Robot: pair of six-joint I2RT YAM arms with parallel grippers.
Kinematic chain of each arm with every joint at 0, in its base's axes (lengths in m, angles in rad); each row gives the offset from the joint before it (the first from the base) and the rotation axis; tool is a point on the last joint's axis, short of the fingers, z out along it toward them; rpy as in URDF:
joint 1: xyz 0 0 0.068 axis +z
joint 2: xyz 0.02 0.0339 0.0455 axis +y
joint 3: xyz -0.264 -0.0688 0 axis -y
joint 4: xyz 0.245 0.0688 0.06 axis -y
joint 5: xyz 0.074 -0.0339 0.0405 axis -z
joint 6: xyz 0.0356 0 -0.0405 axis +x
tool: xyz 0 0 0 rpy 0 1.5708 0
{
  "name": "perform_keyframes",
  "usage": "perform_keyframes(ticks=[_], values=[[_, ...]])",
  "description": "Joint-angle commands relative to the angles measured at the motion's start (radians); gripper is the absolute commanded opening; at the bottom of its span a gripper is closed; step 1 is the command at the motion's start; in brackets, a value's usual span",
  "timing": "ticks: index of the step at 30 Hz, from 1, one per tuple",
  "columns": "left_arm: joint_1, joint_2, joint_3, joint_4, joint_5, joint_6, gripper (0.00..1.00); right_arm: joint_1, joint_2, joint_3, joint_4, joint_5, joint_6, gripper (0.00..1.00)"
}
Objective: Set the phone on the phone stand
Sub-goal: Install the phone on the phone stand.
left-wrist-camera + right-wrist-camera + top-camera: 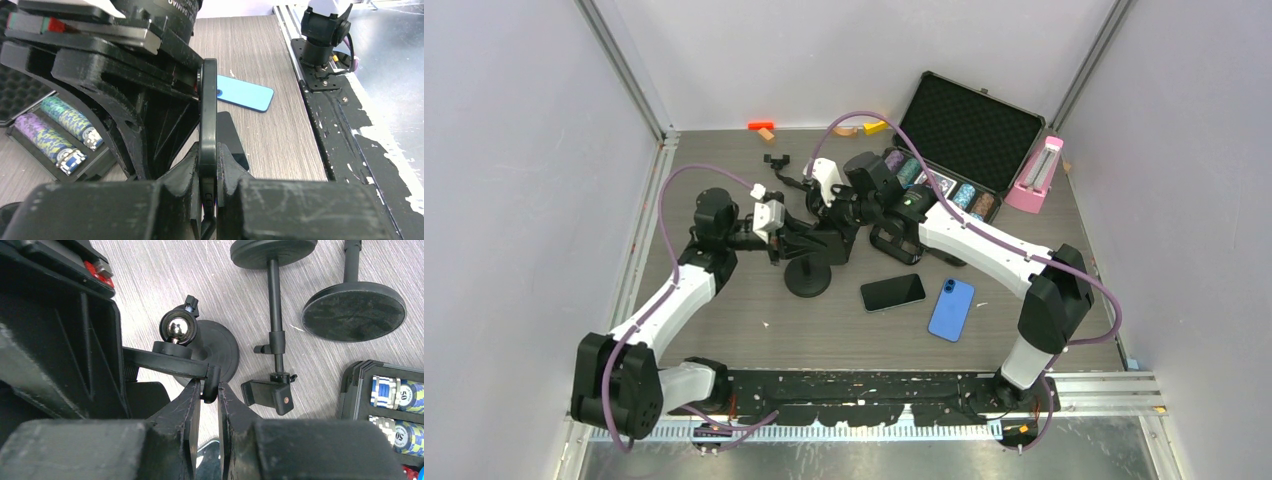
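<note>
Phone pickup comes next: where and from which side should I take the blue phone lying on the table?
Probably across its two long edges, straight down from above: the blue phone lies flat, back up, so only its narrow width suits a pinch. Take the half nearer the robot; the black phone sits close to its far corner.

place: robot lab cell | evidence: plain panel walls (824, 50), aluminium frame posts (629, 75), bolted arm rail (864, 385)
</note>
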Motion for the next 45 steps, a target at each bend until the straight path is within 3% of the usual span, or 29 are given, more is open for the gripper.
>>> perform_keyframes(ticks=[1,22,35,45], values=[[0.022,0.036,0.028,0.101,-0.004,0.039,0.00,0.016,0.007,0.034,-0.004,-0.040,0.004,0.00],[0.045,0.076,0.118,-0.023,0.082,0.108,0.00,0.017,0.014,0.028,-0.020,-0.065,-0.021,0.00],[0.057,0.065,0.160,-0.207,0.072,0.240,0.00,0.018,0.010,0.022,-0.020,-0.061,-0.028,0.00],[0.061,0.013,0.151,-0.275,-0.003,0.237,0.00,0.019,0.010,0.014,-0.004,-0.032,-0.004,0.00]])
